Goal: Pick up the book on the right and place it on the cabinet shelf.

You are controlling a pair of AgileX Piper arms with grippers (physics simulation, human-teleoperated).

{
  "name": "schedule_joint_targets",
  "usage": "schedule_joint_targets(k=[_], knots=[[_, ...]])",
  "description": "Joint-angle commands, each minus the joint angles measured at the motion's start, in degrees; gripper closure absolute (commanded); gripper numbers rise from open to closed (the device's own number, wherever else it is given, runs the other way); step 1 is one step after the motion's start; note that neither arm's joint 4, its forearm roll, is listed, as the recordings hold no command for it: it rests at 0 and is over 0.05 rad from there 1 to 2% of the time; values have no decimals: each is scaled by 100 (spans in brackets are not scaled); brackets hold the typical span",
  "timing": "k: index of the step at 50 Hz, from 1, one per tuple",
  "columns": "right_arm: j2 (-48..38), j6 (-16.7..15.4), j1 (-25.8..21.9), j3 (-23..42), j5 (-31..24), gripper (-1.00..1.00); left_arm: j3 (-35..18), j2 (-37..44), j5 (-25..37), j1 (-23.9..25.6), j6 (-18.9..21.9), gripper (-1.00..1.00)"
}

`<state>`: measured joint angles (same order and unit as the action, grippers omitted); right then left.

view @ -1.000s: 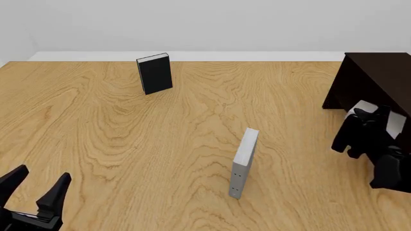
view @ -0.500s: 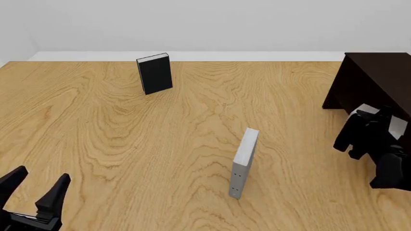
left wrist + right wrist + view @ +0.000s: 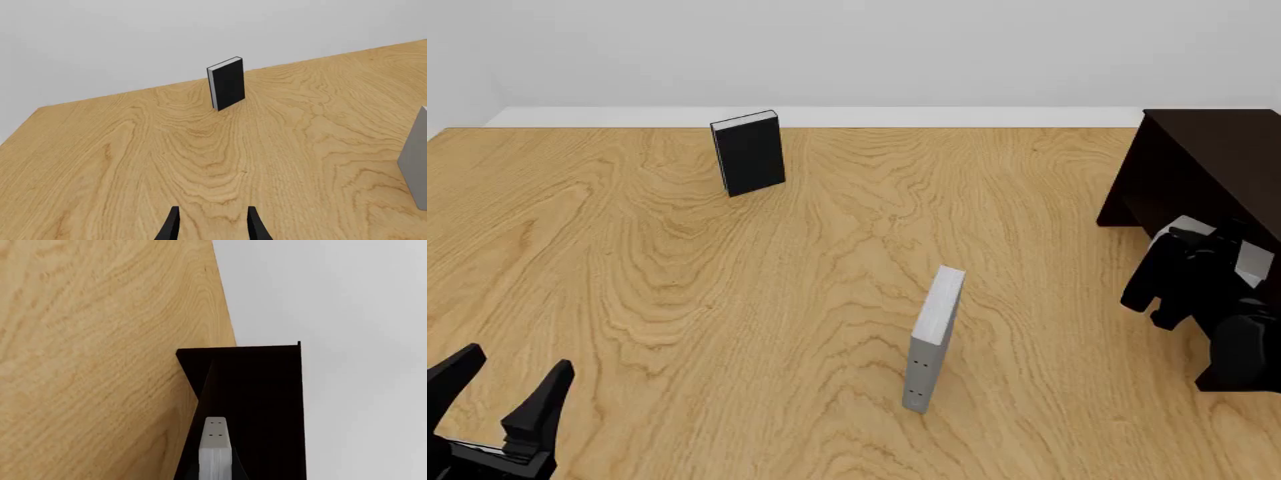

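Observation:
The book (image 3: 1253, 263), light grey with whitish page edges, is held off the table at the far right, and my right gripper (image 3: 1214, 250) is shut on it. It hangs just in front of the very dark cabinet (image 3: 1208, 160). In the right wrist view the book (image 3: 215, 452) points into the dark cabinet shelf (image 3: 267, 400), its far end level with the opening. My left gripper (image 3: 501, 385) rests low at the near left corner, open and holding nothing; its fingers (image 3: 172, 222) frame bare wood in the left wrist view.
A thinner grey book (image 3: 934, 335) with small dots on its spine stands upright mid-table, also at the edge of the left wrist view (image 3: 417, 165). A black book (image 3: 749, 152) stands upright at the far left-centre. The table's far edge meets a white wall.
My right gripper has carried the book a little further right, closer to the cabinet. The left arm and the two standing books have not moved.

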<state>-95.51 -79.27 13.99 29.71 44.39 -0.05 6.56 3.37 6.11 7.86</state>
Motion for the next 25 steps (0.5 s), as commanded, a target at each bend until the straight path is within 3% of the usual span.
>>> schedule_joint_targets(k=[1,2,25], knots=[[-114,189,1,28,-180,100,1,26,-17,12,1,-100],[-121,186,-4,22,-179,-100,0,45,-39,11,0,-100],[-224,296,-235,40,-292,-100,2,34,-16,13,-8,-100]])
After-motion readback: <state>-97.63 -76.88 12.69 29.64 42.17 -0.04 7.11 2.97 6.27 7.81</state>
